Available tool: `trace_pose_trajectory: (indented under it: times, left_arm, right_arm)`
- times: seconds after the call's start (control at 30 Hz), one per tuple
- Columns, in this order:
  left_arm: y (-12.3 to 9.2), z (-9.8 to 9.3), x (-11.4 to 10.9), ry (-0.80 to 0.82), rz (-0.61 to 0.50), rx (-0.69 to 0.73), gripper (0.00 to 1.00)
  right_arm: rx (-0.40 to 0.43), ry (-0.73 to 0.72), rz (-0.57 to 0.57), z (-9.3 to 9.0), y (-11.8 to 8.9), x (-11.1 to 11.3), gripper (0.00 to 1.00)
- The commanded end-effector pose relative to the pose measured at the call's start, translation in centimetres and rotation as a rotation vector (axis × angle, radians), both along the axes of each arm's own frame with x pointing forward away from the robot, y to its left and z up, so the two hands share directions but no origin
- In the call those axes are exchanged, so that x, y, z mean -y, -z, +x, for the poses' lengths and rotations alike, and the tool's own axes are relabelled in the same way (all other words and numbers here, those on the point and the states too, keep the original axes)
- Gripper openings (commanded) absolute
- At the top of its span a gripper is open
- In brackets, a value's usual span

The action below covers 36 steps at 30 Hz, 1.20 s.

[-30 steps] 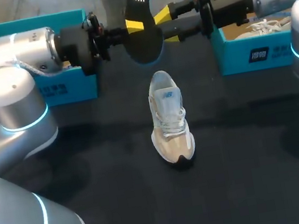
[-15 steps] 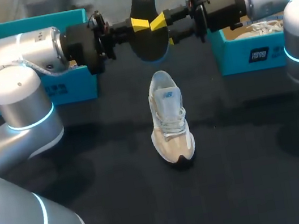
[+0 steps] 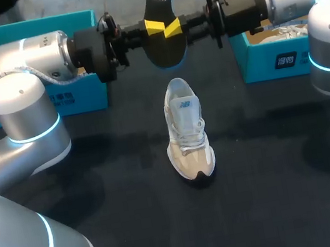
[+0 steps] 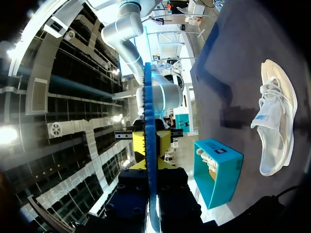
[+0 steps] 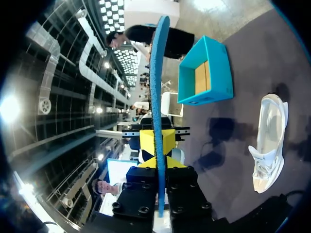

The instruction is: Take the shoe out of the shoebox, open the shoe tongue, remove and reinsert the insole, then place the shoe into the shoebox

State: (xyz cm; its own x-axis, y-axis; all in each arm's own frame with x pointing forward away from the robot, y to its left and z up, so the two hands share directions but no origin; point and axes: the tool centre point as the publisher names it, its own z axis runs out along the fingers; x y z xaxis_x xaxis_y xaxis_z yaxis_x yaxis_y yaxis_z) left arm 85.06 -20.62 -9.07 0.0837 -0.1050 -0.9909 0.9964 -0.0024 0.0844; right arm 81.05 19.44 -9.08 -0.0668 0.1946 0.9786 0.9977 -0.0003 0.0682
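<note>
Teal shoebox with white shoe inside

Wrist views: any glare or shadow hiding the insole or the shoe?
Left wrist view: glare sits only in the background; the insole, edge-on, and the shoe are evenly lit. Right wrist view: the same; dark shadows lie on the table beside the shoe, not on it. Head view: no glare on either.

shoe at middle of counter; insole aloft behind it, between left claw and right claw; left shoebox back left, right shoebox back right.
</note>
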Motion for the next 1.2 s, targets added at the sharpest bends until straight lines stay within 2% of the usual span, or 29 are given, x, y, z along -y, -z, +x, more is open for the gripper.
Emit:
trace_pose_trajectory:
  times: [0.03,0.1,0.13,0.17,0.2,0.23,0.47,0.8,1.1,1.2]
  left_arm:
    - [0.2,0.2,0.0,-0.004,-0.004,0.000,0.00]
    - [0.2,0.3,0.0,-0.005,-0.004,0.000,0.00]
    - [0.1,0.5,-0.2,-0.007,-0.004,0.000,0.09]
    - [0.0,0.6,-0.4,-0.009,-0.006,0.000,0.41]
    - [-0.1,0.8,-0.6,-0.009,-0.010,0.001,0.78]
    - [-0.2,1.0,-0.8,-0.007,-0.018,-0.003,1.00]
    - [-0.2,1.7,-2.7,0.093,0.029,0.018,1.00]
    - [0.7,3.2,-5.7,0.212,0.159,0.029,1.00]
    - [1.9,3.9,-7.8,0.391,0.341,-0.005,1.00]
    - [3.0,4.3,-8.6,0.438,0.425,-0.013,1.00]
  right_arm:
    - [-0.002,0.004,0.000,0.0,0.2,-0.2,0.00]
    - [-0.002,0.004,0.000,0.0,0.2,-0.2,0.00]
    - [-0.002,0.003,0.000,-0.1,0.2,-0.2,0.00]
    - [-0.002,0.004,0.000,-0.1,0.2,-0.2,0.00]
    - [-0.001,0.005,0.000,-0.1,0.2,-0.1,0.00]
    - [0.000,0.006,0.000,-0.1,0.2,0.0,0.00]
    - [0.019,0.024,-0.012,-0.2,0.2,1.0,0.00]
    - [0.116,0.038,-0.060,0.0,-0.2,2.6,0.00]
    - [0.243,0.072,-0.083,1.3,-0.7,3.0,0.00]
    - [0.325,0.092,-0.094,1.9,-1.1,3.1,0.00]
